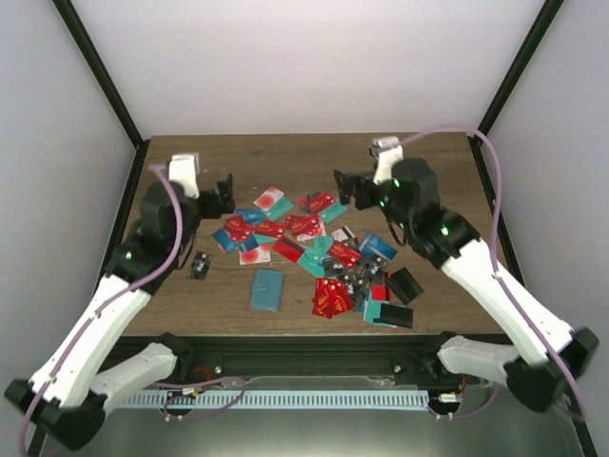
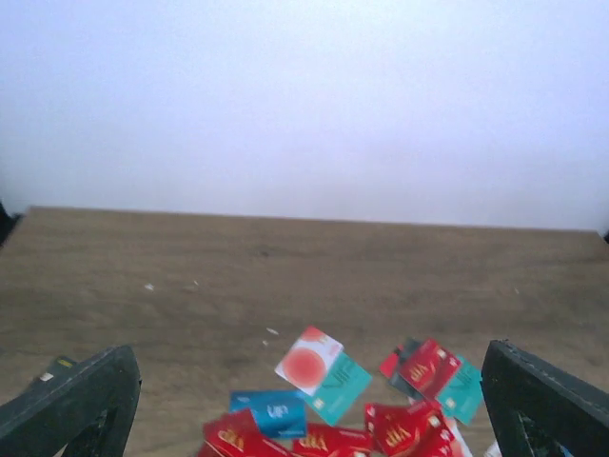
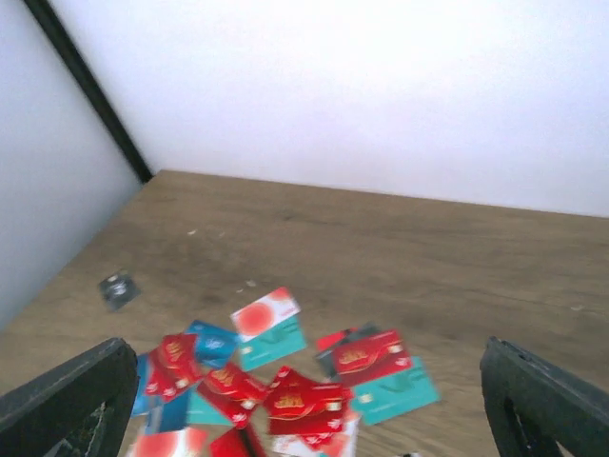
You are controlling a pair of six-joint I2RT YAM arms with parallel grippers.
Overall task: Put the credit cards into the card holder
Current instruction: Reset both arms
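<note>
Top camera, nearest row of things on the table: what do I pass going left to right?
From the left: small black item → teal card holder → stack of red credit cards → black case.

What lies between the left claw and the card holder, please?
In the top view, the left claw and the card holder are separated by credit cards at the pile's left edge, then bare table.

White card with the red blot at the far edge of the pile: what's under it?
A teal card lies partly under the white card, sticking out at its near right. The covered part is hidden; whether anything else lies beneath cannot be seen.
</note>
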